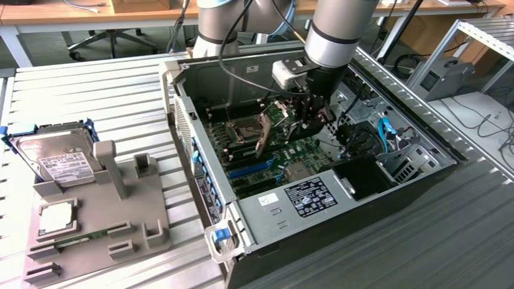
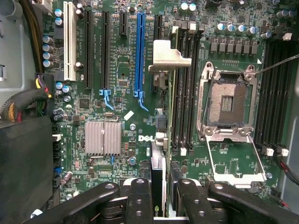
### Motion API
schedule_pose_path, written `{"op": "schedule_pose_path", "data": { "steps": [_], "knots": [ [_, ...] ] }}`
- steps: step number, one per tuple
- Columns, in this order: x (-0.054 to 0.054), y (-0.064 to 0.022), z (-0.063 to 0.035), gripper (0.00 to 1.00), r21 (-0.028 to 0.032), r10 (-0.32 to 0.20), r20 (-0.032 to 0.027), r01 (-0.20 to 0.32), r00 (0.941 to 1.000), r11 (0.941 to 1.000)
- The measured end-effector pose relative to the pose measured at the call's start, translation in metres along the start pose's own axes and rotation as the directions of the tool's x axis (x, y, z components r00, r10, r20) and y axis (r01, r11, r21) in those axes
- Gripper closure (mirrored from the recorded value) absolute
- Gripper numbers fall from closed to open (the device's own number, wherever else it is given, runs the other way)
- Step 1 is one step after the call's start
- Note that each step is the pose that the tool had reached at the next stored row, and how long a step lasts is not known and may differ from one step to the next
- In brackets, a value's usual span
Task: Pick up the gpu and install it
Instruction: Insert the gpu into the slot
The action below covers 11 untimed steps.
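Between the black fingers of the gripper (image 2: 159, 198) the gpu (image 2: 158, 179) hangs edge-on, clamped, its silver bracket (image 2: 169, 58) over the motherboard (image 2: 117, 112) inside the open computer case (image 1: 233, 223). Keeping the card upright and parallel to the blue slot (image 2: 139, 51) looks essential for seating it.
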<state>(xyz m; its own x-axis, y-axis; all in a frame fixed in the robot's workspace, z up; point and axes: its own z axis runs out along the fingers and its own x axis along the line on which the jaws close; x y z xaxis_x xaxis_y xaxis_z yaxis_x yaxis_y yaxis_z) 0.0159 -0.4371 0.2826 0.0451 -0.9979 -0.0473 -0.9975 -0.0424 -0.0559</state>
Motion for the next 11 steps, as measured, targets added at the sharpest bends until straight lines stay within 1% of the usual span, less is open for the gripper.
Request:
{"op": "schedule_pose_path", "data": {
  "steps": [11],
  "knots": [
    [0.0001,0.0012,0.0025,0.74,0.0000,0.000,0.0000,0.000,1.0000,1.0000]
  ]
}}
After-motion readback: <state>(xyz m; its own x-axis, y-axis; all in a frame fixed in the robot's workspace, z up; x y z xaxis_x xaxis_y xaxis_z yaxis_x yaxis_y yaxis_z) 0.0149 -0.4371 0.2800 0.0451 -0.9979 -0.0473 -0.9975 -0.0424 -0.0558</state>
